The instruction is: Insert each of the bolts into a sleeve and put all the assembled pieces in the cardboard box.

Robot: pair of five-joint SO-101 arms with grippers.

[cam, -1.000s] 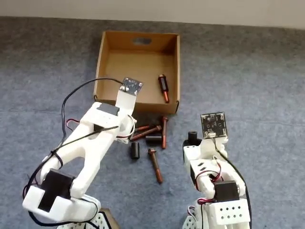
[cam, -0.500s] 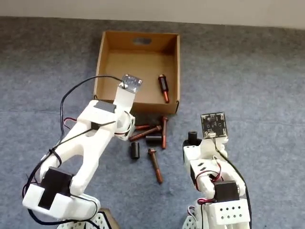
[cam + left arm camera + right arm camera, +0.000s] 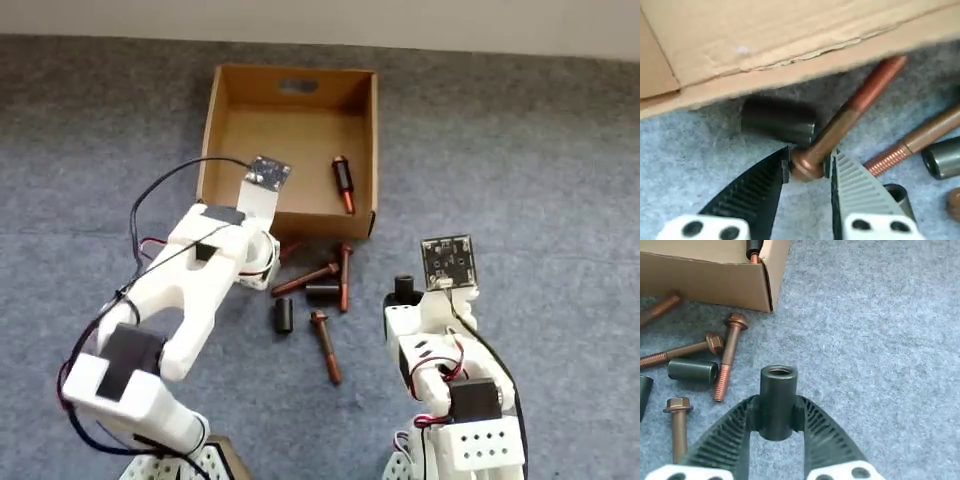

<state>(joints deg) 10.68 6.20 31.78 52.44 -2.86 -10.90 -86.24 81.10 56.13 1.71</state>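
Step in hand: bolt-to-sleeve mating, first half. The left hand (image 3: 809,163) is part open around the head of a copper bolt (image 3: 855,107). The bolt lies on the grey counter (image 3: 530,170) with its shank pointing toward the front wall of the cardboard box (image 3: 213,130). A loose sleeve (image 3: 777,120) lies just beside the bolt's head, against that wall.

The right hand (image 3: 776,410) grasps a black sleeve (image 3: 778,382) around its lower half. Its bore is open and it is well apart from the pile.

One assembled piece (image 3: 343,183) already lies in the box. Three more bolts (image 3: 326,347) (image 3: 344,275) (image 3: 305,279) and two sleeves (image 3: 283,314) (image 3: 322,292) lie loose in front of the box.

Notes for doing this well (our judgement):
- We should lift the bolt straight up first, because the shank tip sits near the box wall and could snag it.
- The grip will be at the head only, so the long shank may droop or pivot. We would move slowly.
- We should bring the shank tip onto the sleeve's axis before advancing, since an angled entry will likely jam at the rim.
- The right hand should hold firm while the bolt goes in.
- The neighbouring sleeve could be dragged along on lift-off.
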